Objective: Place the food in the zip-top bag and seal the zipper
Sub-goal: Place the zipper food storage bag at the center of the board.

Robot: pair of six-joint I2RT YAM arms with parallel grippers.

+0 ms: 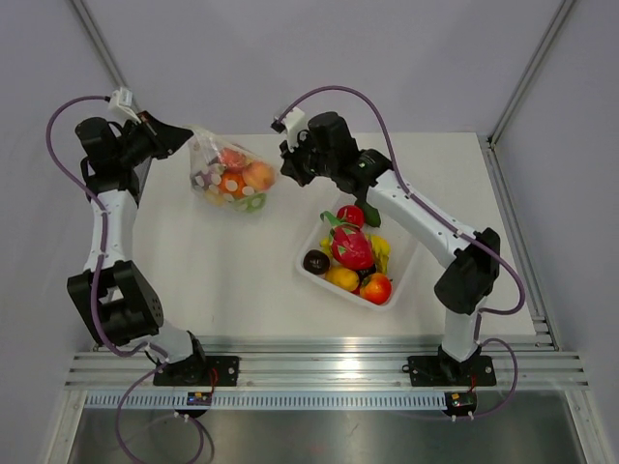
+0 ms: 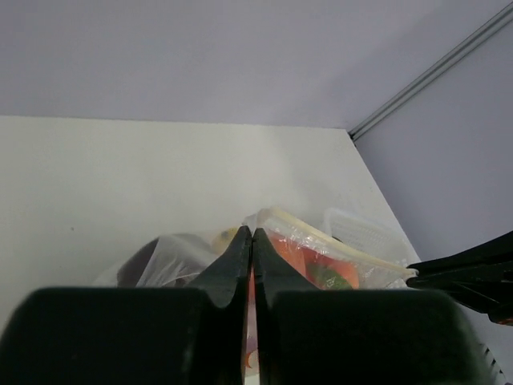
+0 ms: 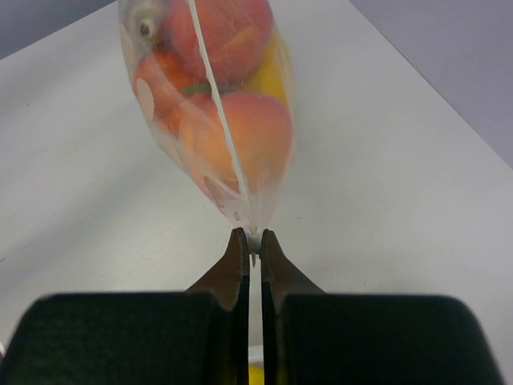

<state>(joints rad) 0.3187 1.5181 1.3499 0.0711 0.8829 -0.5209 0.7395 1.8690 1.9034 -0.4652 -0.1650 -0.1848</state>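
**Zip-Top Bag Clamped at One End**

The left gripper (image 1: 189,136) is starting to open at one end of the zip-top bag (image 1: 215,159). The right gripper (image 1: 283,160) is clamped on the opposite end, at the zipper (image 3: 221,132). The bag spans between them over the table's (image 1: 242,280) far side and contains orange and red food (image 1: 255,175). A dragon fruit (image 1: 351,246) and other pieces lie in the white tray (image 1: 308,275).

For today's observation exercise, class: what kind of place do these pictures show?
Probably a robotics lab test cell, not a kitchen: a left arm and right arm bolted to a metal rail, a white table boxed in by plain grey panels, and a bag of toy-like fruit.
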